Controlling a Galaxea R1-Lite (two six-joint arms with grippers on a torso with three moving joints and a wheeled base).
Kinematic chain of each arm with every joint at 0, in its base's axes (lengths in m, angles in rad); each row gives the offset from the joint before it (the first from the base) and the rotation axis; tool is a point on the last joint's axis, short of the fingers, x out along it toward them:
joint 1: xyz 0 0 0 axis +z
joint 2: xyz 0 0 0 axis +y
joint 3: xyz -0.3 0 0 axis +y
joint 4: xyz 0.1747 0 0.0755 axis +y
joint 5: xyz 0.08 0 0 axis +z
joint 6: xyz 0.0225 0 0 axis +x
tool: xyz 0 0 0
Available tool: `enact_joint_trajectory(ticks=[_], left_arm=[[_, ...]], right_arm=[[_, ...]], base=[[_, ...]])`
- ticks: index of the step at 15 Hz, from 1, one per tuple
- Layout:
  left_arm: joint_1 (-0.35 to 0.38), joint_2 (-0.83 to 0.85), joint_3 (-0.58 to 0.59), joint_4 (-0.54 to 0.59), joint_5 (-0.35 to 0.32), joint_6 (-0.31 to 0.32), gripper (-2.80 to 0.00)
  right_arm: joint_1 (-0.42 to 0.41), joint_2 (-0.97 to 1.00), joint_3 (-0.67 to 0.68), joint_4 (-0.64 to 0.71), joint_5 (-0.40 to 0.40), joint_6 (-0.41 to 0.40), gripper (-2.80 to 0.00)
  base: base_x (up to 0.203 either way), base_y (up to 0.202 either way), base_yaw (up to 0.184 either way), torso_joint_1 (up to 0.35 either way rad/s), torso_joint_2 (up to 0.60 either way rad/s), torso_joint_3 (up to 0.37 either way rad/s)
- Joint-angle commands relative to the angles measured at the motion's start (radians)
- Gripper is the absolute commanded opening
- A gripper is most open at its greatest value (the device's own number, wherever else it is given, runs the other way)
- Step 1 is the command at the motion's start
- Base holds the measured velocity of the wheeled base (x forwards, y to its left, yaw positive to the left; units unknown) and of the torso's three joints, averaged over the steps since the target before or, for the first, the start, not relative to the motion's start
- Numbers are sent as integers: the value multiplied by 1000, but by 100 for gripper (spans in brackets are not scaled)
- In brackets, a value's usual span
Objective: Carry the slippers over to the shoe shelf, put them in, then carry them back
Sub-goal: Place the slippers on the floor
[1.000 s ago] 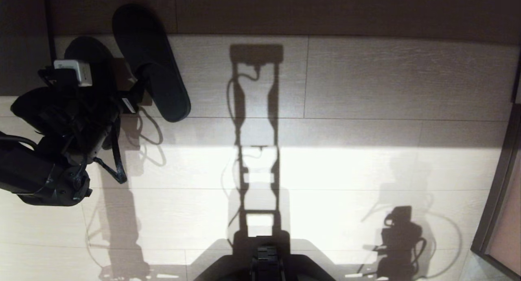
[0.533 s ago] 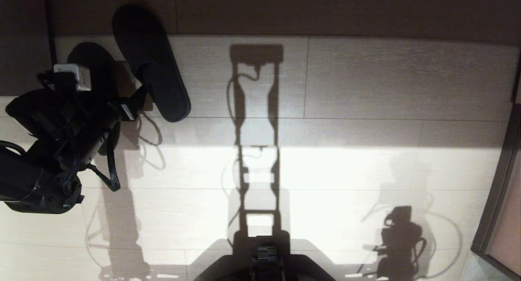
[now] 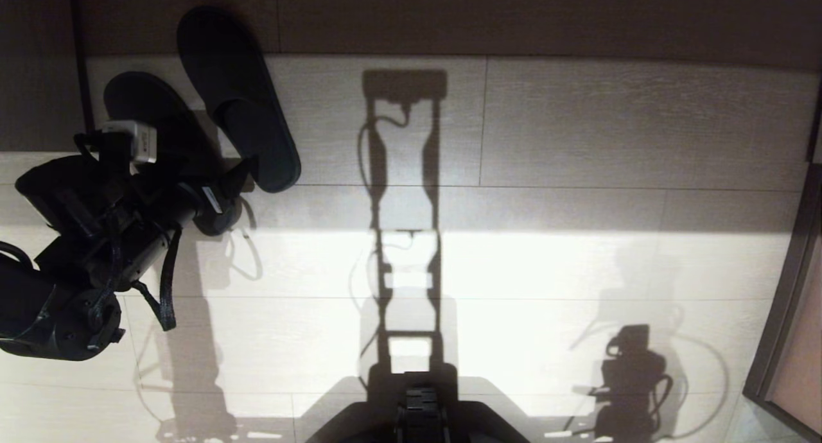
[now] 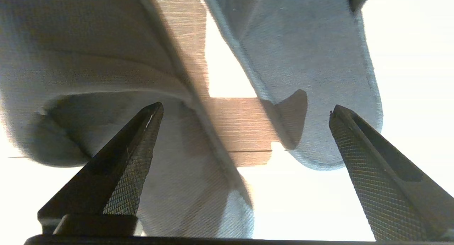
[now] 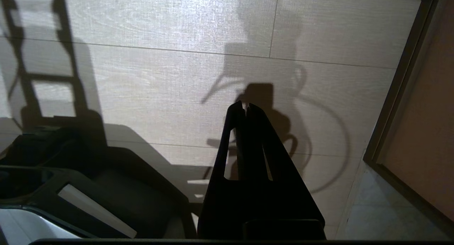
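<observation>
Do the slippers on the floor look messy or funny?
A little. The two slippers are not lined up: they lie at an angle to each other, closer at one end than the other, with floor showing between them. The open left gripper hangs over them. Nothing looks torn or spilled.

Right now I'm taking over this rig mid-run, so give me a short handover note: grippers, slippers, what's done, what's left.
Left gripper: open, holding nothing, above the heel ends of the slippers.
Right gripper: shut, parked low at the robot's right side.
Slippers: both on the floor, side by side, at the robot's front left.
Shoe shelf: not in view.
Done: slippers set down, not gripped.
Left: cannot tell which leg of the job this is.
</observation>
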Motion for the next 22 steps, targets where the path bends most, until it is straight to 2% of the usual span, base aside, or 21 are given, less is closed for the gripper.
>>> enact_joint_trajectory(ticks=[1, 3, 6, 10, 16, 17, 18, 22], left_arm=[[1, -19, 13, -3, 1, 0, 0], [1, -43, 29, 2, 3, 1, 0], [7, -122, 122, -2, 6, -8, 0], [22, -211, 128, 25, 5, -14, 0], [23, -365, 170, 127, 3, -14, 0], [23, -396, 189, 136, 3, -14, -114], [22, -421, 208, 142, 4, -14, -280], [23, -561, 263, 249, 3, -9, -280]], right_arm=[[0, -40, 40, -1, 0, -1, -280], [0, -40, 40, -1, 0, -1, -280], [0, -40, 40, -1, 0, -1, -280], [0, -40, 40, -1, 0, -1, -280], [0, -40, 40, -1, 0, -1, -280], [0, -40, 40, 0, 0, -1, -280], [0, -40, 40, -1, 0, -1, -280], [0, -40, 40, -1, 0, -1, -280]], base=[[0, 0, 0, 0, 0, 0], [0, 0, 0, 0, 0, 0], [0, 0, 0, 0, 0, 0], [0, 0, 0, 0, 0, 0], [0, 0, 0, 0, 0, 0], [0, 0, 0, 0, 0, 0], [0, 0, 0, 0, 0, 0], [0, 0, 0, 0, 0, 0]])
